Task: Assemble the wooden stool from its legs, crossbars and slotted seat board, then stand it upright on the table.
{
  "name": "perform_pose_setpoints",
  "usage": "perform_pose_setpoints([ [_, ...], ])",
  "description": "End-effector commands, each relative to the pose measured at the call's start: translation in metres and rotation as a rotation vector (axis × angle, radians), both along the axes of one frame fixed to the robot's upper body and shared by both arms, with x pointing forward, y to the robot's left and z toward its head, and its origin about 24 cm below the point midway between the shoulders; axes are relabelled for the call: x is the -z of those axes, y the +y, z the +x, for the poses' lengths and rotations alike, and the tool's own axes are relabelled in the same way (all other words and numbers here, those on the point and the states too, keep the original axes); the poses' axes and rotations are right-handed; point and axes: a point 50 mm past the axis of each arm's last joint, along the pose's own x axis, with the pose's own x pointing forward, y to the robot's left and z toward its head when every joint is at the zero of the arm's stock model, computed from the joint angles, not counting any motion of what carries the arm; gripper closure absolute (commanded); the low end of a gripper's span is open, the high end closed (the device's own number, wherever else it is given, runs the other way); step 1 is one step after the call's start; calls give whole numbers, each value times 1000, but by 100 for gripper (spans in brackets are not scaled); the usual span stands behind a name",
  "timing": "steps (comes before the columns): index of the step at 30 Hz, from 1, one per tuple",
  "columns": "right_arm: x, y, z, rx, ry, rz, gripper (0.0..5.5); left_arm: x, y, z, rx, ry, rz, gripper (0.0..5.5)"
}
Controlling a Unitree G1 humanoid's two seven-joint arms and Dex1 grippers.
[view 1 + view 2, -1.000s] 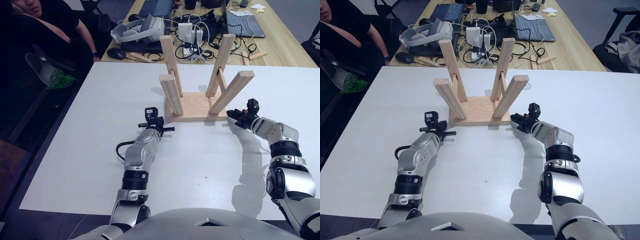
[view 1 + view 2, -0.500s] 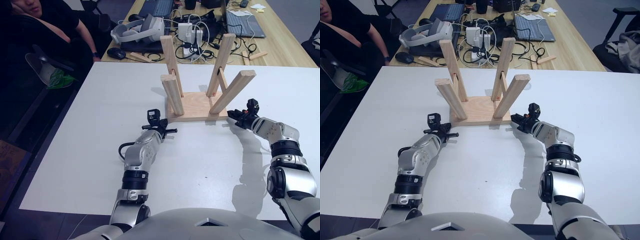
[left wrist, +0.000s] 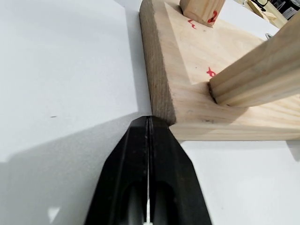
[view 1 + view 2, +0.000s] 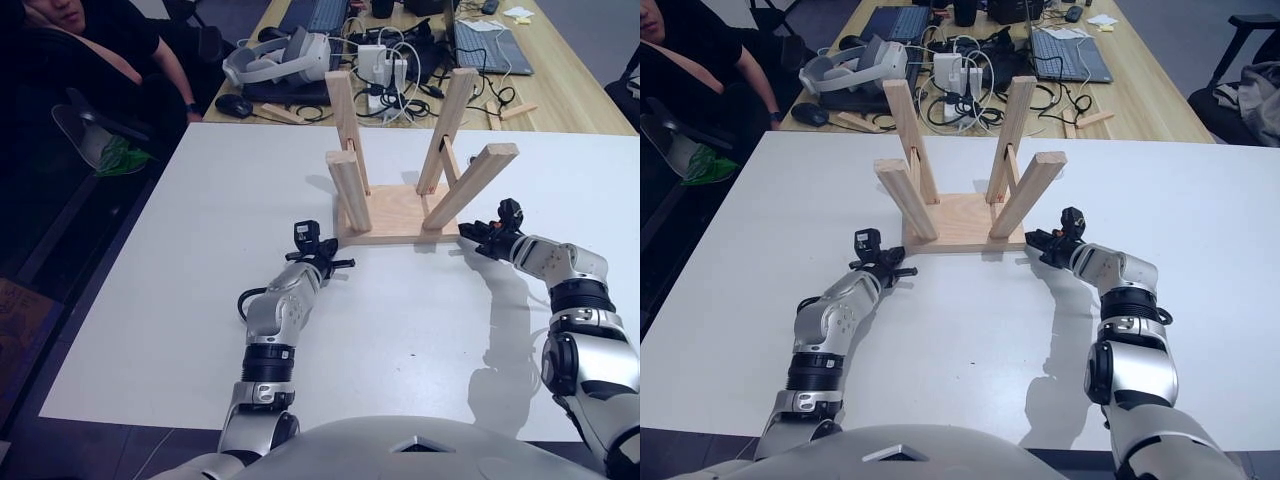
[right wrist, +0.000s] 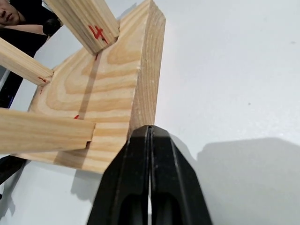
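The wooden stool [image 4: 400,213] lies upside down on the white table [image 4: 200,250], seat board flat and several legs [image 4: 349,192] pointing up. My left gripper [image 4: 340,264] is shut and empty, its tip touching the near left corner of the seat board [image 3: 161,93]. At the near right corner of the board [image 5: 140,93] my right gripper [image 4: 468,229] is shut too, its tip against the edge. The legs sit in their slots, marked with red numbers.
Behind the white table stands a wooden desk [image 4: 560,80] with laptops, cables, a headset [image 4: 275,60] and loose wood pieces. A seated person is at the far left. Open table surface lies on both sides of the stool and in front.
The left gripper has crept right and slightly back to the board's near left corner. The stool has slid slightly right, and the right gripper moved with it.
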Motion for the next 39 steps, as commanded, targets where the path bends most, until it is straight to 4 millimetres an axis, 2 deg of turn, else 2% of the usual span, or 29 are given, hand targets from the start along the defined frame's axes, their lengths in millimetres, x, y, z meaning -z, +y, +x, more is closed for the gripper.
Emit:
perform_pose_setpoints([
  [1,18,20,-14,-105,113,52,550,0,-25,-5,128,16,-109,547],
  [15,-2,24,-8,-174,29,154,550,-14,-31,-3,207,-18,-260,547],
  [39,-30,33,-10,-261,-76,310,550,-41,-21,3,185,-94,-419,547],
])
